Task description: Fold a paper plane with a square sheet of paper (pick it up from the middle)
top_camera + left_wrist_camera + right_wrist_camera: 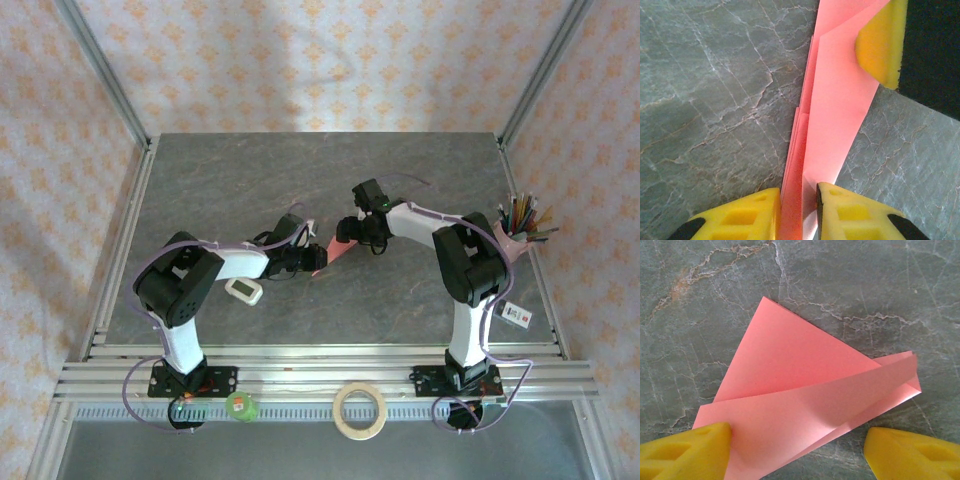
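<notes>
Paper plane (805, 400) x1, half-folded, betw 2 L fingers (740, 220)

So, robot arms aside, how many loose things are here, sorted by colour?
Pink: 1, the folded pink paper sheet
White: 2, the small white rounded gadget and the flat white tag
Green: 1, the small green round roll
Beige: 1, the beige tape ring
Mixed: 1, the holder of coloured pens
Total: 6

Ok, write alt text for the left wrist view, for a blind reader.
A folded pink paper lies on a grey marbled table, its narrow end between the left arm's two yellow fingers at the bottom edge. At top right, one yellow finger of the right arm overlaps the paper.
</notes>
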